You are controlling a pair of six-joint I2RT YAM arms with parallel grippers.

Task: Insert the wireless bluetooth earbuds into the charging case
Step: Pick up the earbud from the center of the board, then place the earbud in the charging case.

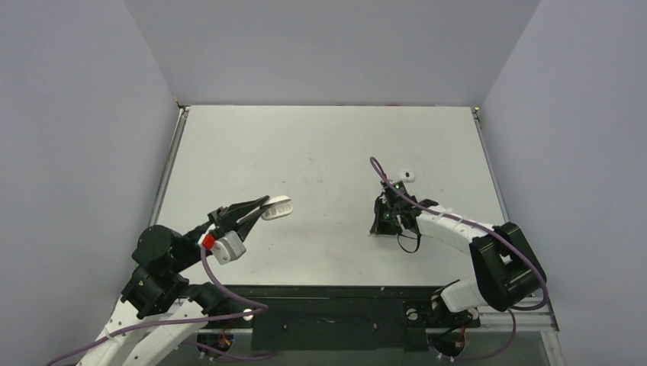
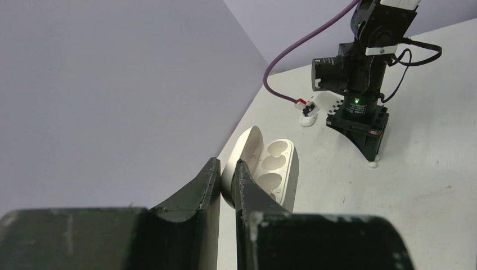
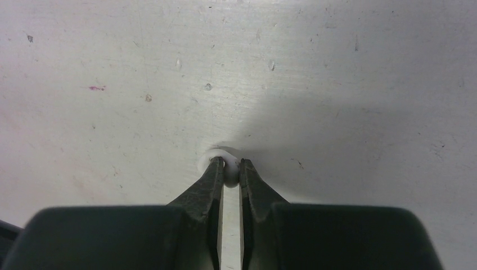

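1. Presently the left pincer (image 2: 226, 169) is closed tight on the raised lid of the charging case (image 2: 278, 166). It holds the case open at its tips over the left half of the counter (image 1: 305, 137), and four rounded sockets show inside.
2. The case hangs well above the counter.
3. On the right half, the right pincer (image 3: 230, 164) points straight down at the counter. Its jaws are drawn almost together around a tiny white earbud (image 3: 230, 179) that touches the surface.
4. A second earbud (image 1: 410, 175) lies on the counter just beyond the right pincer, not touching it and well apart from the case.
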